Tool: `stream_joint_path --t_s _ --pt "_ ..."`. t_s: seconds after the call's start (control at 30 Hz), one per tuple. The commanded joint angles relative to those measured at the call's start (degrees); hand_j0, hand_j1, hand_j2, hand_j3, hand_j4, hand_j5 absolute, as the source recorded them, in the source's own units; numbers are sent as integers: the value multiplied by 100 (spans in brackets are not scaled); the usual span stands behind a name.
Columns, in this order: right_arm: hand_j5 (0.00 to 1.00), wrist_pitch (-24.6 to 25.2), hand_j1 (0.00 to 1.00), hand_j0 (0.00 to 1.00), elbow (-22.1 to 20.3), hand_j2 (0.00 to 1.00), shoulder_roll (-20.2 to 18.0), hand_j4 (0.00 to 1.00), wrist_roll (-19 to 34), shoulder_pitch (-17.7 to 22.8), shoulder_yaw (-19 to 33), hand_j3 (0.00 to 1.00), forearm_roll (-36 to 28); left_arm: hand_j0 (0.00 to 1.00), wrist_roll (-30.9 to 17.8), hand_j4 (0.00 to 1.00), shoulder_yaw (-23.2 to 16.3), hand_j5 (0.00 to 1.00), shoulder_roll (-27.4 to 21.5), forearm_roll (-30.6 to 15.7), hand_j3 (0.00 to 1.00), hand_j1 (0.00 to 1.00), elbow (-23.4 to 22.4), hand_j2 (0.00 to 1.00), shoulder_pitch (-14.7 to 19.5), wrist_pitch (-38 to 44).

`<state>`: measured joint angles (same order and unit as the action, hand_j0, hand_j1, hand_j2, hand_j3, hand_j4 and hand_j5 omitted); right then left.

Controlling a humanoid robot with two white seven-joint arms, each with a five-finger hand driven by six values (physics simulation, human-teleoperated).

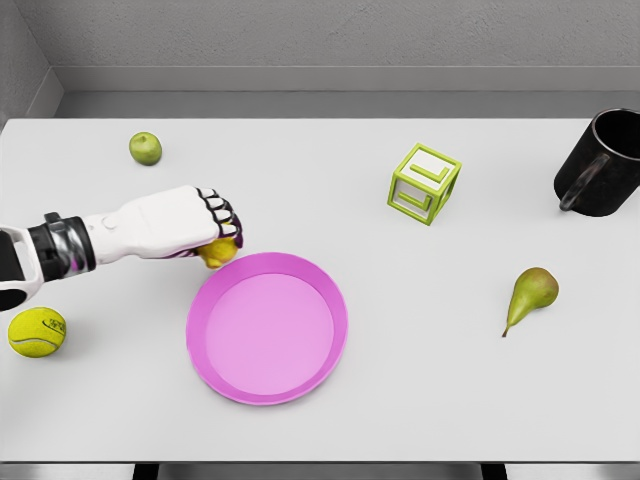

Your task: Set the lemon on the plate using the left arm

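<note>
Left hand reaches in from the left edge, palm down, its fingers curled over the lemon, which shows only as a yellow patch under the fingertips. Whether the lemon is lifted or resting on the worktop cannot be told from this view. It sits just beside the upper-left rim of the pink plate, so the plate's middle lies down and to the right of the hand, a short carry away. No right arm shows. Judging from this, the grasp looks made and the carry over the rim comes next. Well apart lie a tennis ball, a lime, a pear, a green cube and a black mug.
</note>
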<state>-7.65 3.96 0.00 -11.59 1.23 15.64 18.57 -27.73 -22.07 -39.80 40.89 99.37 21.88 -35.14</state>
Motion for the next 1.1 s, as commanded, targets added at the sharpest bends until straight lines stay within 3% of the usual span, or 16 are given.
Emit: stream_joint_path --t_s 0.0,0.7,0.73,0.77,0.8,0.83,0.93,1.0,1.07 --pt "100 0 100 100 0 100 0 100 -1 0 1 100 -3 60 5 60 -8 60 42 -29 60 60 12 60 -9 14" --pt "100 0 100 100 0 100 0 100 -1 0 1 100 -3 60 -118 60 -34 60 218 -29 60 60 302 60 -299 14" --pt "100 0 100 100 0 100 0 100 -1 0 1 100 -3 66 -110 66 -34 66 218 -29 66 66 302 66 -299 14" --pt "100 0 100 100 0 100 0 100 -1 0 1 100 -3 90 -101 90 1 90 218 -90 90 90 294 90 -299 14" --pt "100 0 100 100 0 100 0 100 -1 0 1 100 -3 100 -101 100 124 100 218 -222 100 100 267 100 -290 14" --pt "100 0 100 100 0 100 0 100 -1 0 1 100 -3 100 -101 100 282 100 218 -240 100 100 267 100 -290 14" --pt "100 0 100 100 0 100 0 100 8 0 1 100 -3 100 -101 100 1407 100 201 -547 100 100 171 100 -299 14" --pt "100 0 100 100 0 100 0 100 -1 0 1 100 -3 100 -101 100 1767 100 165 -679 100 100 -137 100 -360 14" --pt "100 0 100 100 0 100 0 100 -1 0 1 100 -3 100 -101 100 2268 100 139 -697 100 100 -436 100 -641 14"
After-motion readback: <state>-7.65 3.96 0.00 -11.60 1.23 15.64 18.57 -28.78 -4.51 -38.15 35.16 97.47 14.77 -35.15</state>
